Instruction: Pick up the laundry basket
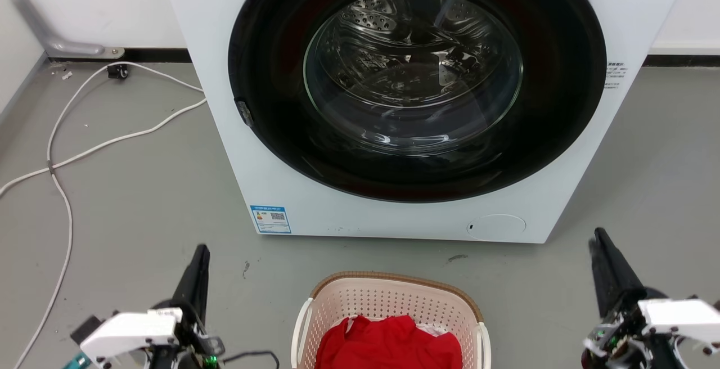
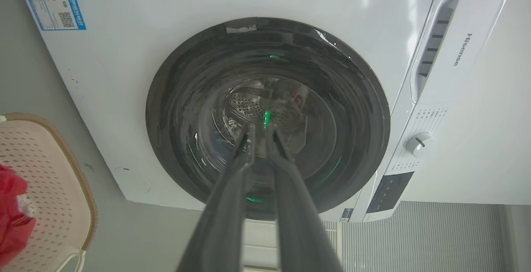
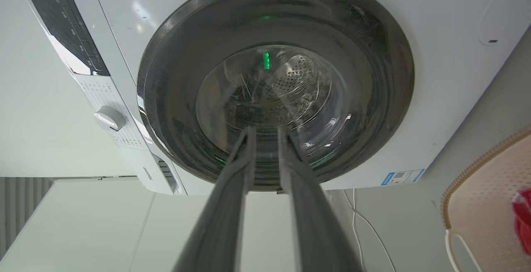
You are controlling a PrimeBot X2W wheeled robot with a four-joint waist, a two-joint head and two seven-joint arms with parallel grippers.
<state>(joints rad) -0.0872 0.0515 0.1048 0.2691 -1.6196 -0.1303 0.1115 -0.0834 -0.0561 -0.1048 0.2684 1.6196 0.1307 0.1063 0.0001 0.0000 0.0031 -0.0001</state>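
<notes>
The basket (image 1: 394,277) sits on the floor (image 1: 140,200) low in the head view, between my left gripper (image 1: 200,255) and right gripper (image 1: 602,245) and near the washer (image 1: 315,200). Both grippers stand apart from it and point at the door glass rather than at the basket. On each, the jaws are drawn nearly together with only a thin slit between them, and they hold nothing. I judge that to be the first hazard: if I swing in without widening them, the fingers would butt against a handle (image 1: 301,324) instead of straddling it and shove the light basket across the smooth grey floor. The handles are slim white loops of slick plastic on the two sides, so a shallow pinch could slide off. If one side rose before the other, the basket would tip and the red cloth (image 1: 388,343) heaped inside could spill out. My long dark fingers could also catch in the walls, which are pale pink-beige plastic pierced all over with small holes under a brown woven-look rim, rounded at the corners. The washer's hard white front stands close ahead, so reaching forward carelessly risks a knock against it.
</notes>
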